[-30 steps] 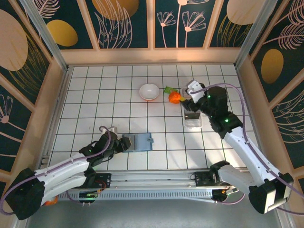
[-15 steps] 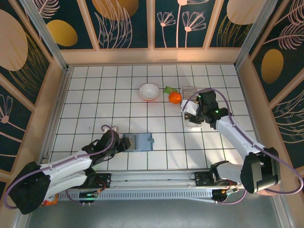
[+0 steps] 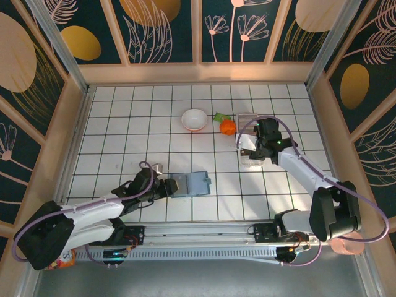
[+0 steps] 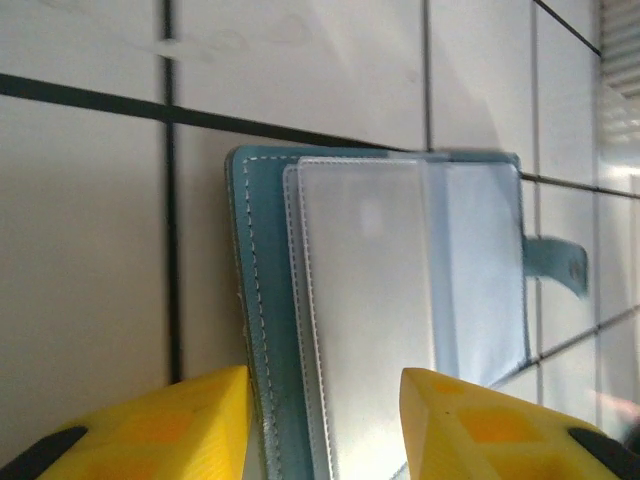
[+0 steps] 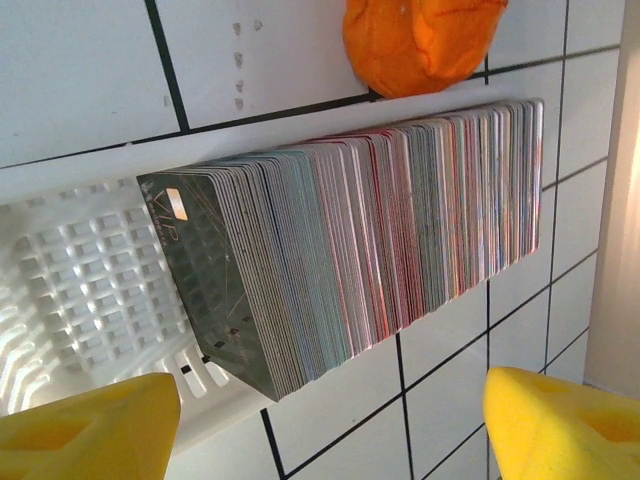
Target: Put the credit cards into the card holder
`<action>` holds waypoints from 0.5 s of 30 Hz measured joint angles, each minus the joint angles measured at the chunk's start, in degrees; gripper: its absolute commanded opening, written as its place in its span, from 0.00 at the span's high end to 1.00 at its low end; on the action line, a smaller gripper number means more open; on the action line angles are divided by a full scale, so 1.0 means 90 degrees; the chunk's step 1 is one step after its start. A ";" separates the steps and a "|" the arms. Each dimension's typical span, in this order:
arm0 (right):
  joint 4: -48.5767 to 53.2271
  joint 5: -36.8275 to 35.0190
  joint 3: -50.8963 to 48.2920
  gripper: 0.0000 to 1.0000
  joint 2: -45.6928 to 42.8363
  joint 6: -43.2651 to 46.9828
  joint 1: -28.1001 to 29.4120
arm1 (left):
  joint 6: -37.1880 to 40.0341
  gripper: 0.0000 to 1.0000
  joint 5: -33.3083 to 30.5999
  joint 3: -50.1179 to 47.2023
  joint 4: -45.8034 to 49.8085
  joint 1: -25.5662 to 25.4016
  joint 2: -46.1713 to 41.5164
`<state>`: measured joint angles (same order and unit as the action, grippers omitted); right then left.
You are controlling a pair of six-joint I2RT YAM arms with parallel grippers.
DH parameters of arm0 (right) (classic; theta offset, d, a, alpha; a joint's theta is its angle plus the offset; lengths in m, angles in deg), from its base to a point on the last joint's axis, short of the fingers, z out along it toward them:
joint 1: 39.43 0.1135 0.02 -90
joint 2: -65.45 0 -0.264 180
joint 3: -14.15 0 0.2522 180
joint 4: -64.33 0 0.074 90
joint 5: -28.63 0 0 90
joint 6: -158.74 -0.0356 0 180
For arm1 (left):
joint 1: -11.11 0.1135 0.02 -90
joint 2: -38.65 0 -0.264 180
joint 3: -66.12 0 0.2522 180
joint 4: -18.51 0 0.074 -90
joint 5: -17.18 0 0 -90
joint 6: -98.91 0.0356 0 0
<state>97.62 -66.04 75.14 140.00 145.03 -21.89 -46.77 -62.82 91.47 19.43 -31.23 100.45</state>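
Observation:
The teal card holder (image 3: 197, 184) lies on the tiles near the front, left of centre. In the left wrist view the card holder (image 4: 400, 300) is open, showing clear grey inner pockets and a snap tab at the right. My left gripper (image 3: 171, 186) is open, its yellow fingers (image 4: 160, 425) straddling the holder's near edge. The credit cards (image 5: 370, 250) stand edge-on as a long striped stack, a dark card at the front, in a white slotted tray (image 5: 80, 270). My right gripper (image 3: 253, 147) hangs open just above the tray (image 3: 250, 163), with nothing between its fingers (image 5: 560, 425).
A white bowl (image 3: 194, 119) sits at the back centre. An orange lump (image 3: 228, 127) with a green piece (image 3: 219, 116) lies beside the tray's far end, and the orange lump (image 5: 420, 40) touches the tray's rim. Wooden walls ring the tiled floor.
My right gripper came down and toward the front over the card tray. The left gripper slid right, and the card holder shifted right with it and now looks skewed.

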 measured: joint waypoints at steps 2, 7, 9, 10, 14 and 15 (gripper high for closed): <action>-0.0005 0.0027 0.0002 0.19 0.0022 0.0141 0.0000 | -0.0034 0.59 0.0219 0.0027 -0.0185 0.0000 0.0092; -0.0044 0.0100 0.0002 0.18 0.0209 0.0486 -0.0002 | -0.0126 0.59 0.0491 0.0046 -0.0454 0.0000 0.0182; -0.0078 0.0146 0.0007 0.18 0.0328 0.0556 -0.0005 | -0.0124 0.59 0.0510 0.0049 -0.0461 0.0000 0.0182; -0.0102 0.0163 0.0012 0.18 0.0398 0.0617 -0.0005 | -0.0119 0.59 0.0508 0.0063 -0.0425 0.0000 0.0182; -0.0255 0.0165 0.0036 0.18 0.0646 0.0777 -0.0005 | 0.0000 0.58 0.0440 0.0197 -0.0206 0.0000 0.0131; -0.0321 0.0165 0.0036 0.18 0.0690 0.0818 -0.0005 | 0.0022 0.58 0.0403 0.0223 -0.0151 0.0000 0.0095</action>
<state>94.74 -64.55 75.46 146.20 152.40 -21.94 -46.57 -59.19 93.48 18.07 -31.23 101.31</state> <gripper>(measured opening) 0.821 0.416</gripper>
